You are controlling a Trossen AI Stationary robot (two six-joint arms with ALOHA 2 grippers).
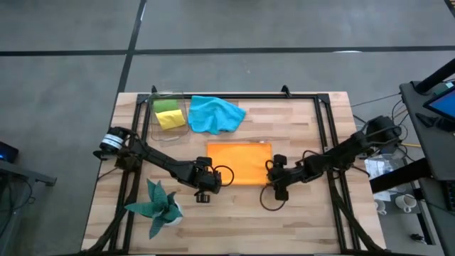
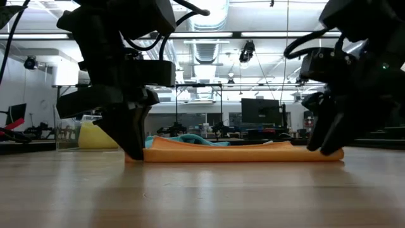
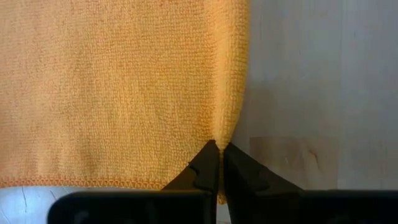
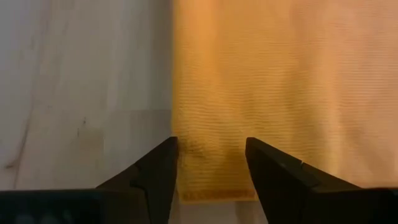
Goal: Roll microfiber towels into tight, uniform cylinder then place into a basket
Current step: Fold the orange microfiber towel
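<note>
You have the orange towel (image 1: pixel 239 162) lying flat at the middle of the table (image 1: pixel 306 220); your left gripper (image 3: pixel 219 152) has its jaws pinched together on the towel's near left corner; your right gripper (image 4: pixel 210 163) stands with jaws apart astride the near right corner, gripping nothing. The blue towel (image 1: pixel 215 114) lies crumpled near the far edge; just beside it, the clear basket (image 1: pixel 169 112) holds 2 towels, the lime green towel (image 1: pixel 166 104) and the yellow towel (image 1: pixel 170 119).
</note>
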